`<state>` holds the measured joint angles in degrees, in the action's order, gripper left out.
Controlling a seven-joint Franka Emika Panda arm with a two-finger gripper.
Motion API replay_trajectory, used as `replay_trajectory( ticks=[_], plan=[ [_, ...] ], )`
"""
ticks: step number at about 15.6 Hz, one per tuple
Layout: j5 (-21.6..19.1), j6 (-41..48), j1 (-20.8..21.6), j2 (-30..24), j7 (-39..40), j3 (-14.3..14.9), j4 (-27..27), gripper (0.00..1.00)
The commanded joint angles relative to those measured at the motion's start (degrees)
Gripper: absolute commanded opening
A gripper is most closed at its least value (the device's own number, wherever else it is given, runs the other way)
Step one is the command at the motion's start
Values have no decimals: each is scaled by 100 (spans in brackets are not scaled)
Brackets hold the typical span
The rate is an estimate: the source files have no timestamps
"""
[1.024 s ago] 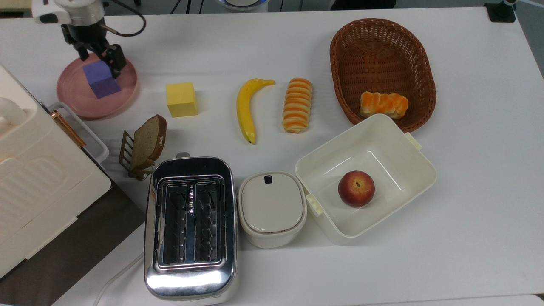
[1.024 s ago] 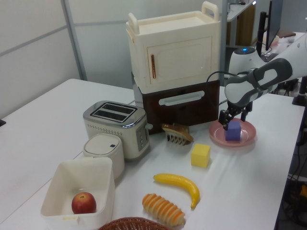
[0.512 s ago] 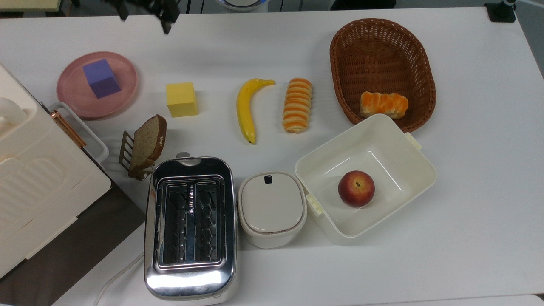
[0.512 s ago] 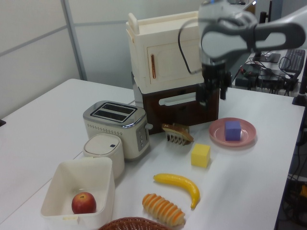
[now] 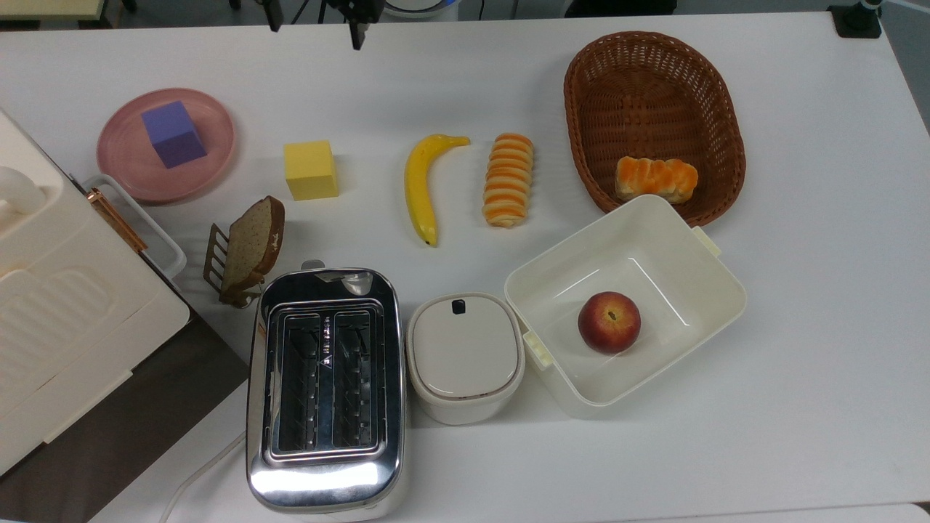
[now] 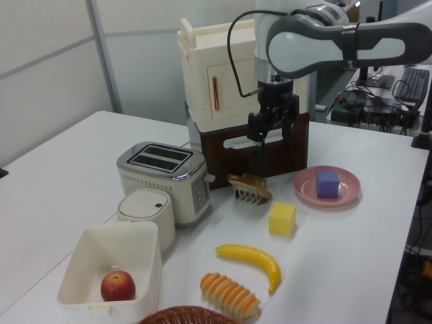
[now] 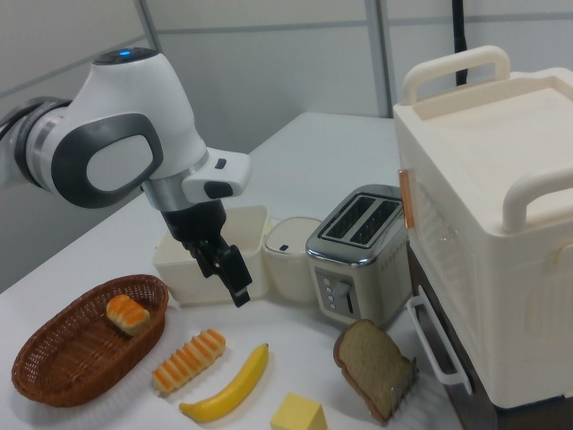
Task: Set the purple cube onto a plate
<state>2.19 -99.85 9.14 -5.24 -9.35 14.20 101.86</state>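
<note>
While my end effector (image 6: 273,127), fingers parted and empty, is drifting farther away, the small violet-blue cube (image 5: 174,134) is staying on the round pink plate (image 5: 211,164).

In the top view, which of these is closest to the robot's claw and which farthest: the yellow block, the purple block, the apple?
Gripper sits at the top view's upper edge.
1. Yellow cube, just below it.
2. Purple cube, on the pink plate toward the top view's left.
3. Apple, in the white tub, toward the top view's lower right.
</note>
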Motion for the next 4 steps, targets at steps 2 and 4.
replay_trajectory(
  ticks=[2, 4],
  plan=[
    [-149, 527, 141, 50, -67, 30, -421, 100],
    [-149, 537, 158, 50, -75, 30, -421, 100]
  ],
)
